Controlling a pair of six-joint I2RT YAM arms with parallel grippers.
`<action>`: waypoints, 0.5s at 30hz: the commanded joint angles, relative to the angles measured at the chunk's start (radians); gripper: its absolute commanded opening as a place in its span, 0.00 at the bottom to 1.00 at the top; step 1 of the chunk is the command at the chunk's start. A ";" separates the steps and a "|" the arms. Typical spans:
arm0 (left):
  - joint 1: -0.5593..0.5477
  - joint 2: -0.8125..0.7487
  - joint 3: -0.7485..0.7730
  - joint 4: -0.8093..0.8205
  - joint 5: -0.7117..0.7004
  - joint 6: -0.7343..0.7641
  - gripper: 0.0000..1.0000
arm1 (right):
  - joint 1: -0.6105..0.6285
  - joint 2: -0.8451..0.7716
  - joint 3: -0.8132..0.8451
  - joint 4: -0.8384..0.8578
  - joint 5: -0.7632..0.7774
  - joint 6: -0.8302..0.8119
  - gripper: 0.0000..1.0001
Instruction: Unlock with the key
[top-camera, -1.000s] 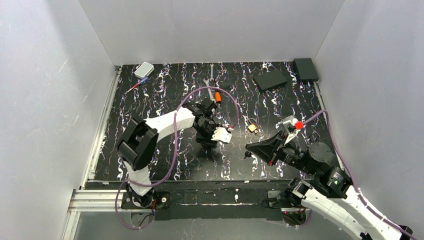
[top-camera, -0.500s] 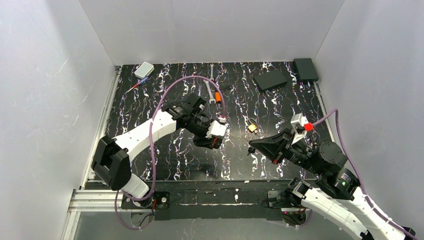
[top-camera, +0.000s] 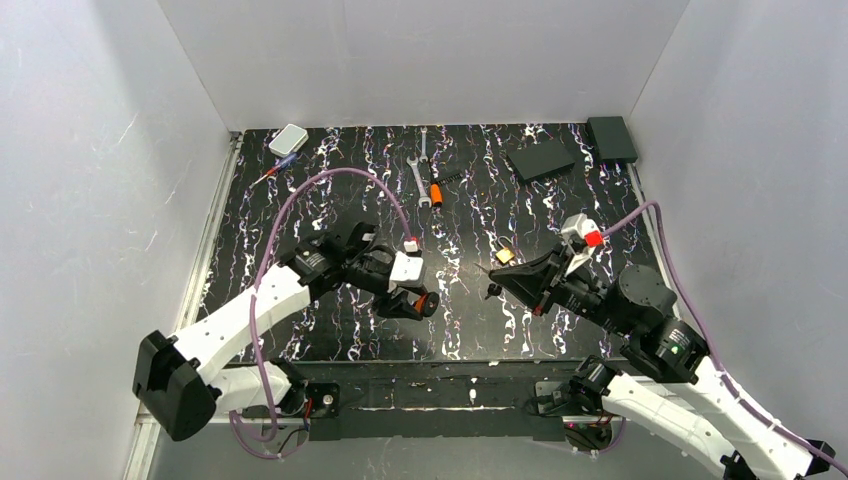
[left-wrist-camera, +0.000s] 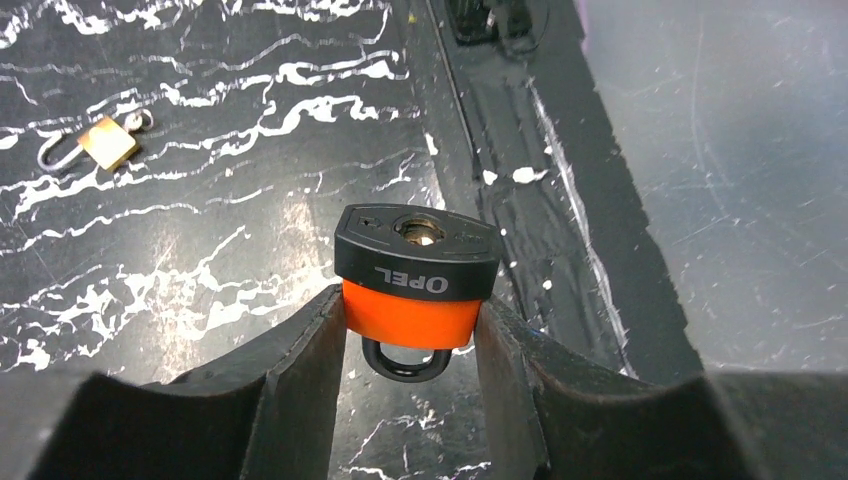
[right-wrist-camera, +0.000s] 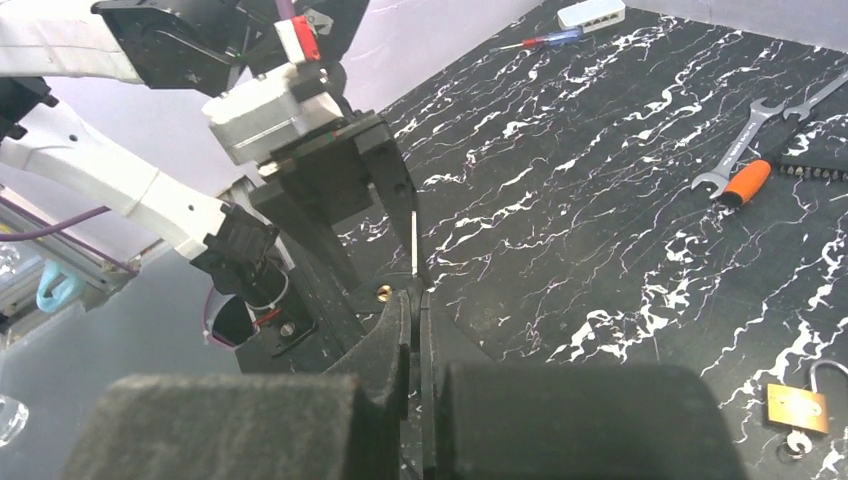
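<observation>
The left fingers (left-wrist-camera: 300, 380) clamp an orange padlock (left-wrist-camera: 410, 305), its keyhole facing the wrist camera. The right fingers (right-wrist-camera: 390, 350) press together on the key (right-wrist-camera: 414, 248), held near that lock but apart from it. Below, a black marbled desk (top-camera: 330, 190) between grey walls (top-camera: 420, 60) carries one brass padlock (top-camera: 505, 256) and two wrenches (top-camera: 417, 178).

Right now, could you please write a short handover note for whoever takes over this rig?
Left gripper: fingers shut on the orange padlock with black top; keyhole empty, shackle looks seated.
Right gripper: fingers shut on the thin silvery metal key, blade protruding, apart from the lock.
Done: both picked up.
To do: align key with keyhole, insert, turn.
The small brass padlock lies on the black marbled table, aside.
</observation>
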 joint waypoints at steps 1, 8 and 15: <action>0.003 -0.090 -0.016 0.066 0.136 -0.053 0.00 | 0.005 0.055 0.109 0.023 -0.058 -0.107 0.01; 0.004 -0.075 -0.039 0.061 0.154 -0.052 0.00 | 0.005 0.189 0.211 -0.057 -0.211 -0.307 0.01; 0.003 -0.035 -0.020 0.020 0.172 -0.033 0.00 | 0.005 0.266 0.234 -0.127 -0.209 -0.476 0.01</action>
